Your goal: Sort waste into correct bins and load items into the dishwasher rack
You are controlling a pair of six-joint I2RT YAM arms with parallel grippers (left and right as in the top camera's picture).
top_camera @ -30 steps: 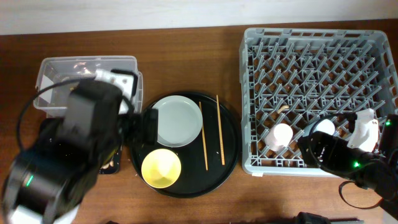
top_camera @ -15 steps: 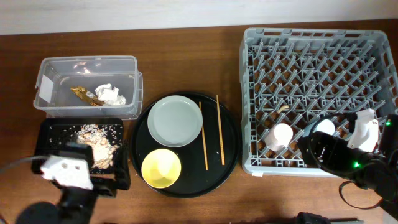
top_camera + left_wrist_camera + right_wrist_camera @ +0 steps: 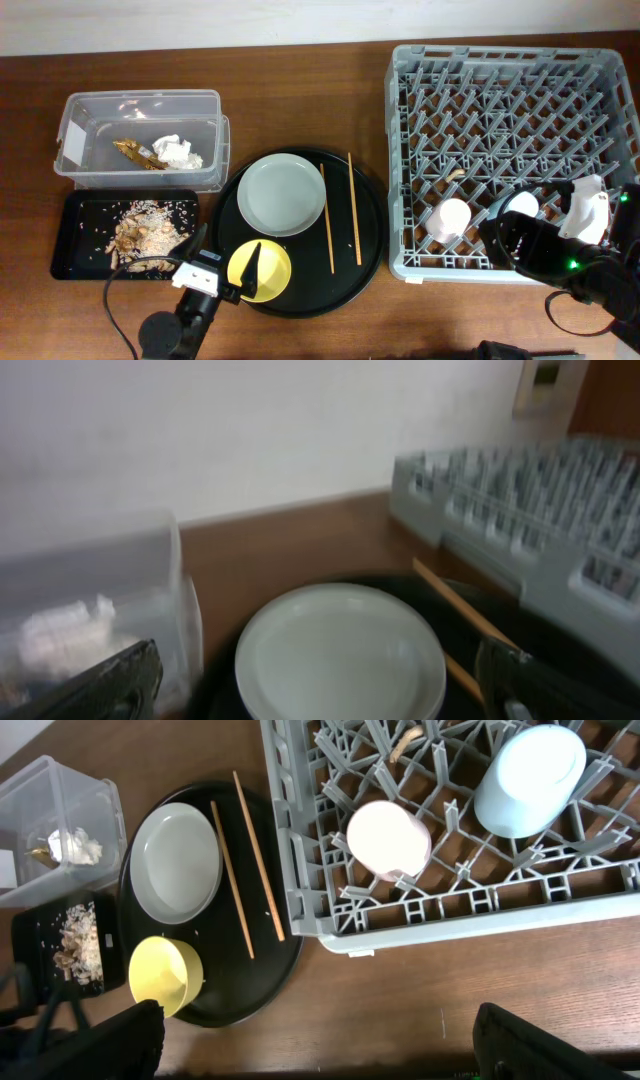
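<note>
- At the 7 o'clock edge of the wooden table: left gripper, fingers released and spread wide, grasping nothing.
- One fingertip over the yellow bowl, the other angled toward the shallow black tray.
- On the round black tray at mid-table: the bowl at its 7 o'clock and a pale grey plate at its 11 o'clock.
- At 3 o'clock of the plate: two wooden chopsticks, nearly parallel and slightly apart, also on the round tray.
- In the shallow black tray, at 9 o'clock of the round tray: beige food scraps, loosely heaped.
- In the clear tub, just at 12 o'clock of the shallow tray: a brown-gold wrapper with a crumpled white tissue beside it.
- Across the table's 3 o'clock side: the grey dishwasher rack.
- Among the pegs near the rack's 6 o'clock edge: a pink cup, with a light blue cup at its 3 o'clock.
- Near the rack's 5 o'clock corner: right gripper, above the table, fingers parted wide in the wrist view, gripping nothing.
</note>
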